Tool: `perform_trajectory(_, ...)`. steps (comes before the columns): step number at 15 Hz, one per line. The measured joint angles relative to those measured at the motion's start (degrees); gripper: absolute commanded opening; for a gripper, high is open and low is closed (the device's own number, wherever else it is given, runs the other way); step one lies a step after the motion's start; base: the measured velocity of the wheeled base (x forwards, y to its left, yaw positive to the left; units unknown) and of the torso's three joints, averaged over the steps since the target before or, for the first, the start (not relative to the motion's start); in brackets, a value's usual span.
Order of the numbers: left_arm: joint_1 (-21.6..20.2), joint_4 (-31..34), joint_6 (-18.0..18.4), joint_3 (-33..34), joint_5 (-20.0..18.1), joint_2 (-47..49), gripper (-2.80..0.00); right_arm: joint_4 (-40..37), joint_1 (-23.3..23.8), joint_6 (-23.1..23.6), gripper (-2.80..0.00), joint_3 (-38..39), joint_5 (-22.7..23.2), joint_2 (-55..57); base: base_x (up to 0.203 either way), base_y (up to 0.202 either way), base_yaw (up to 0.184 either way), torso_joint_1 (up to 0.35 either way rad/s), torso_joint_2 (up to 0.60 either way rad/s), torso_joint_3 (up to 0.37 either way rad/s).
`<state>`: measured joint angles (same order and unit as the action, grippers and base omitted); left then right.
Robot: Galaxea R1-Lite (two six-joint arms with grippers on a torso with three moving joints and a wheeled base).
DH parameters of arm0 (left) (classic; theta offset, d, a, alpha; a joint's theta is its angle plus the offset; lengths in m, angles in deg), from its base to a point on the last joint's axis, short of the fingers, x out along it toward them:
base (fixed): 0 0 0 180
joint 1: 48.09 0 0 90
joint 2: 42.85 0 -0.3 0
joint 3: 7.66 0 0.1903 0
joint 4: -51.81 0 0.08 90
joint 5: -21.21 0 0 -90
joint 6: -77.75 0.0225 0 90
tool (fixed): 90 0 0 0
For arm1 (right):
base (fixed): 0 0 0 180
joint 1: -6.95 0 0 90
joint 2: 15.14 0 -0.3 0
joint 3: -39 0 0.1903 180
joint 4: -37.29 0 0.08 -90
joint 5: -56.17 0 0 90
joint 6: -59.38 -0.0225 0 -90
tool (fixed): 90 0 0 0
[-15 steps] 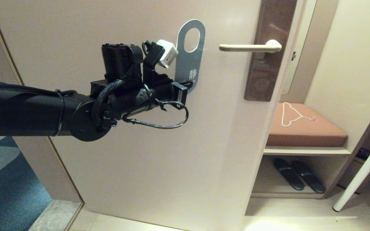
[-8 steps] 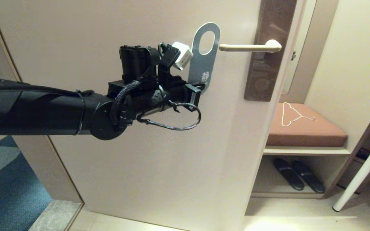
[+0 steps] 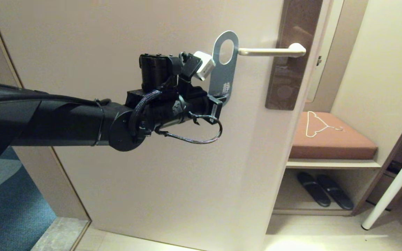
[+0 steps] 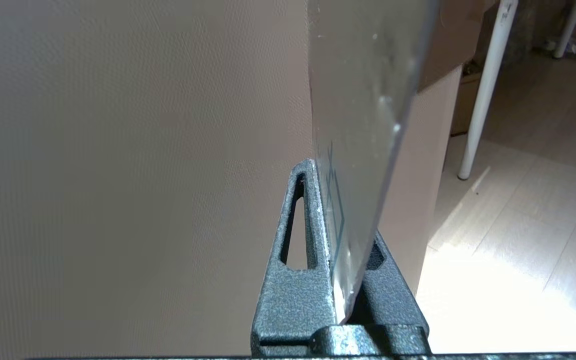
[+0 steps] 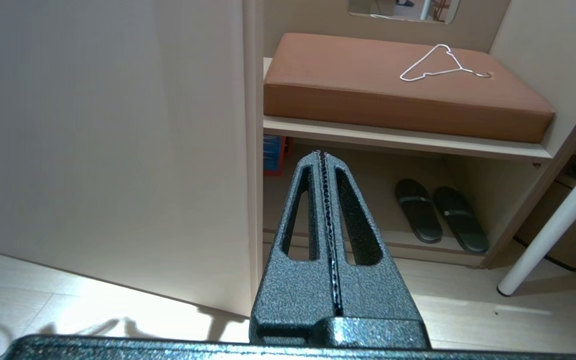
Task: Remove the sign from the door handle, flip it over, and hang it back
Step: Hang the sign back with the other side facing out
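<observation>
The grey sign (image 3: 224, 66) with a round hole and a white character is held upright in front of the beige door (image 3: 152, 174). My left gripper (image 3: 218, 99) is shut on its lower end. The sign's right edge meets the free tip of the cream door handle (image 3: 272, 51); the hole is just left of the tip. In the left wrist view the sign (image 4: 363, 100) stands edge-on between my left gripper's (image 4: 340, 240) two fingers. My right gripper (image 5: 325, 210) is shut and empty, held low near the shoe shelf; it is out of the head view.
The brown lock plate (image 3: 293, 55) carries the handle. Right of the door is a shelf with a brown cushion (image 3: 330, 137) and a white hanger (image 3: 318, 123), black slippers (image 3: 323, 190) below. A white table leg (image 3: 393, 186) slants at the far right.
My left arm has carried the sign to the right and slightly down, from well left of the handle to the handle's tip. The grip on the sign is unchanged.
</observation>
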<state>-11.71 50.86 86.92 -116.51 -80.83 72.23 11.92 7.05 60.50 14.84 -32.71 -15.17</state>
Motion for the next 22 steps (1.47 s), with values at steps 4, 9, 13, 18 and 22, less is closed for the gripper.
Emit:
perform_trajectory(4, 0.09, 1.32, 0.06, -2.79, -0.03, 1.25, -2.80, 0.00, 0.00, 0.00, -2.80, 0.00, 0.00, -0.02, 0.000, 0.000, 0.000, 0.000, 0.00, 0.000)
perform_trajectory(9, 0.37, 2.15, 0.08, -3.37, -0.11, 2.14, -2.80, 0.00, 0.00, -0.02, -2.80, 0.00, 0.01, -0.01, 0.000, 0.000, 0.000, 0.000, 0.00, 0.000)
perform_trajectory(13, 0.69, 2.32, 0.11, -5.17, -0.59, 3.11, -2.80, 0.01, 0.00, -0.02, -2.80, 0.00, 0.00, -0.02, 0.000, 0.000, 0.000, 0.000, 0.00, 0.000)
perform_trajectory(18, 1.18, 3.83, 0.12, -7.15, -0.66, 3.85, -2.80, 0.00, 0.00, -0.02, -2.80, 0.00, 0.00, -0.02, 0.000, 0.000, 0.000, 0.000, 0.00, 0.000)
perform_trajectory(22, 2.34, 3.83, 0.09, -7.24, -0.62, 3.77, -2.80, 0.01, 0.00, -0.02, -2.80, 0.00, 0.01, -0.02, 0.000, 0.000, 0.000, 0.000, 0.00, 0.000)
